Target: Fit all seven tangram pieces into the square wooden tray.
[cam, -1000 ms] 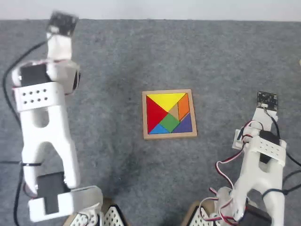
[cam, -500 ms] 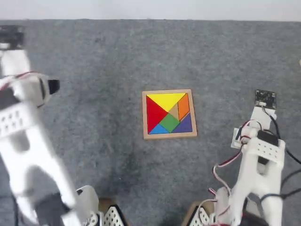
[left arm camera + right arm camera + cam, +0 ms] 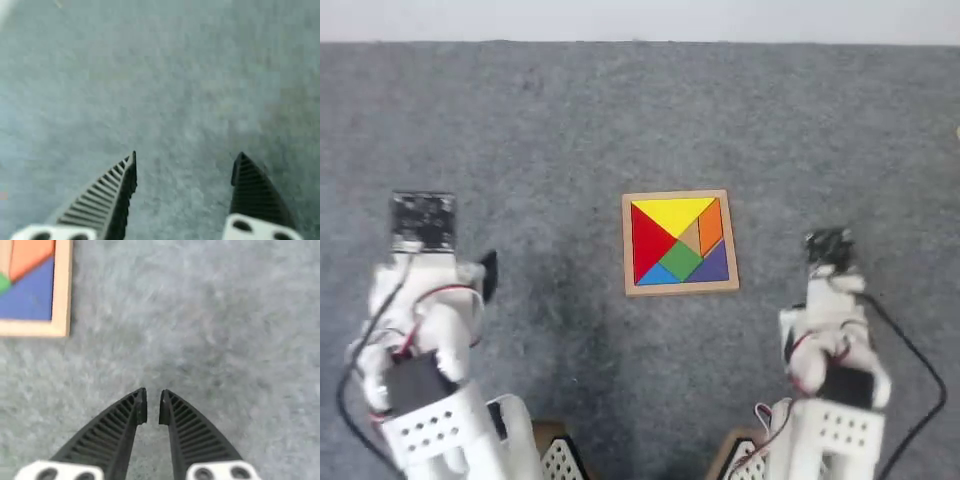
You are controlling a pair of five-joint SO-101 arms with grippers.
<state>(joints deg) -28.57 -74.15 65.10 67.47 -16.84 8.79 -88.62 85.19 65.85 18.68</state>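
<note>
The square wooden tray (image 3: 680, 194) lies flat in the middle of the grey felt-covered bench (image 3: 570, 120), and its seven coloured pieces fill it edge to edge. The large yellow triangle (image 3: 672, 213) and large red triangle (image 3: 646, 243) take the far and left sides. The small tan triangle (image 3: 691, 237), green square (image 3: 681, 259), orange parallelogram (image 3: 711, 228), small blue triangle (image 3: 658, 274) and purple-blue triangle (image 3: 712, 264) close the rest. No gap shows between them, so the job looks finished. That would explain why both arms sit folded low by their bases, well apart from the tray, where they cannot nudge it.

The left claw (image 3: 186, 157) is wide open over bare felt, holding nothing and touching nothing. The right claw (image 3: 152, 392) is all but closed, with only a thin slit between its tips, and it is also empty. It hangs over felt near the tray's near right corner.
</note>
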